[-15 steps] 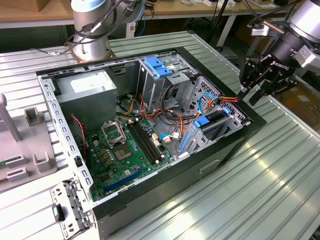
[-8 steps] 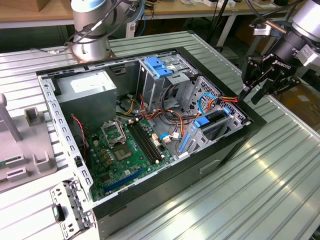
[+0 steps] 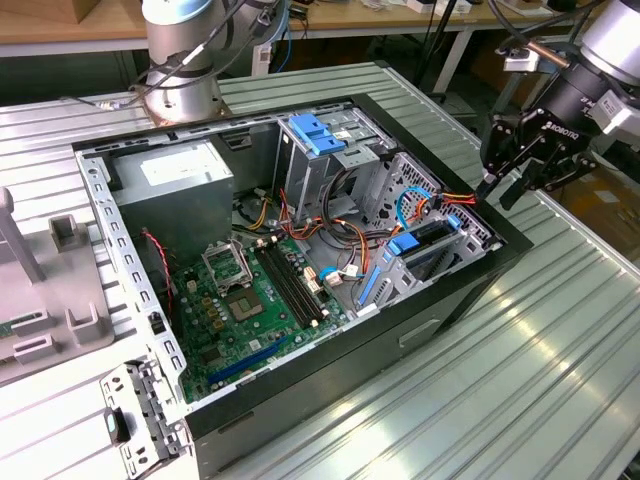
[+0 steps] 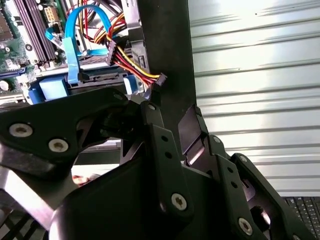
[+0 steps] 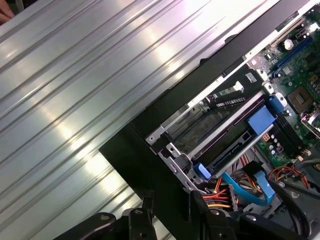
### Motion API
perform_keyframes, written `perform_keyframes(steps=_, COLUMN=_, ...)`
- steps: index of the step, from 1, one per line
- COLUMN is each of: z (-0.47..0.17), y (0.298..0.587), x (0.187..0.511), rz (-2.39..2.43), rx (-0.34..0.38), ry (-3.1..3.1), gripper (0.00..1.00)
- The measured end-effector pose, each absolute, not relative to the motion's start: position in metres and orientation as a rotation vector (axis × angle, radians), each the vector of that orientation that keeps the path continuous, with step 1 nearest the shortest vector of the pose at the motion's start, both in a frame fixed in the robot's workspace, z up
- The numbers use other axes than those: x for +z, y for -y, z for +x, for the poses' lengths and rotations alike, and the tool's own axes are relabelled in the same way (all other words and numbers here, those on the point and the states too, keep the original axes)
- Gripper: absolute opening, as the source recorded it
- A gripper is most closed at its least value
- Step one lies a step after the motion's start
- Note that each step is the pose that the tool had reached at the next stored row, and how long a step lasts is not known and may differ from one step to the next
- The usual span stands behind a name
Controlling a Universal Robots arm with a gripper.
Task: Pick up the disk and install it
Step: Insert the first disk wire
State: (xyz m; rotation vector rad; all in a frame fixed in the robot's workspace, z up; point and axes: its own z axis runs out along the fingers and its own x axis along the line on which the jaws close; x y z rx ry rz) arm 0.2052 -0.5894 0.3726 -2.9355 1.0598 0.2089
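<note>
Bench [image 3: 560,350] of ribbed metal carrying one open computer case [image 3: 300,250], with one black claw [image 3: 523,172] hanging just outside the case's corner on the exterior view's right.

Inside the case, one green motherboard [image 3: 240,310] is lying flat, and one disk [image 3: 425,245] is sitting in the drive cage at the case's corner nearest the claw: a long dark slab framed by a light-blue carrier [image 5: 261,120], with a flat blue cable [image 4: 72,45] and a bundle of red, yellow and black wires [image 4: 132,65] running just beside it. The claw is partly open, its fingers [image 3: 515,185] a little apart and gripping nothing, hovering near the case's black rim [image 5: 150,145].
</note>
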Motion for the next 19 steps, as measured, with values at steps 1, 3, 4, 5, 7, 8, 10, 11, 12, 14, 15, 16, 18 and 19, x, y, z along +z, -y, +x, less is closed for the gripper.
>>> perform_keyframes(steps=1, z=0.2048, y=0.5888, x=0.3723, rz=-2.935, rx=0.209, ry=-1.060, gripper=0.42)
perform_keyframes(steps=3, z=0.2040, y=0.5876, x=0.3713, rz=-2.935, rx=0.209, ry=-1.060, gripper=0.42)
perform_keyframes(steps=4, z=0.2039, y=0.5868, x=0.3708, rz=-2.935, rx=0.209, ry=-1.060, gripper=0.42)
perform_keyframes(steps=5, z=0.2039, y=0.5859, x=0.3704, rz=-2.935, rx=0.209, ry=-1.059, gripper=0.42)
perform_keyframes(steps=7, z=0.2035, y=0.5826, x=0.3684, rz=-2.935, rx=0.209, ry=-1.058, gripper=0.42)
perform_keyframes(steps=8, z=0.2035, y=0.5822, x=0.3670, rz=-2.935, rx=0.209, ry=-1.058, gripper=0.42)
perform_keyframes(steps=10, z=0.2033, y=0.5820, x=0.3651, rz=-2.936, rx=0.209, ry=-1.057, gripper=0.42)
perform_keyframes(steps=11, z=0.2032, y=0.5820, x=0.3643, rz=-2.936, rx=0.209, ry=-1.056, gripper=0.42)
perform_keyframes(steps=12, z=0.2032, y=0.5820, x=0.3642, rz=-2.936, rx=0.209, ry=-1.056, gripper=0.42)
perform_keyframes(steps=14, z=0.2032, y=0.5820, x=0.3640, rz=-2.936, rx=0.209, ry=-1.056, gripper=0.42)
perform_keyframes(steps=15, z=0.2032, y=0.5820, x=0.3640, rz=-2.936, rx=0.209, ry=-1.056, gripper=0.42)
perform_keyframes(steps=16, z=0.2032, y=0.5820, x=0.3640, rz=-2.936, rx=0.209, ry=-1.056, gripper=0.41)
perform_keyframes(steps=18, z=0.2032, y=0.5820, x=0.3640, rz=-2.936, rx=0.209, ry=-1.056, gripper=0.34)
perform_keyframes(steps=19, z=0.2032, y=0.5820, x=0.3640, rz=-2.936, rx=0.209, ry=-1.056, gripper=0.27)
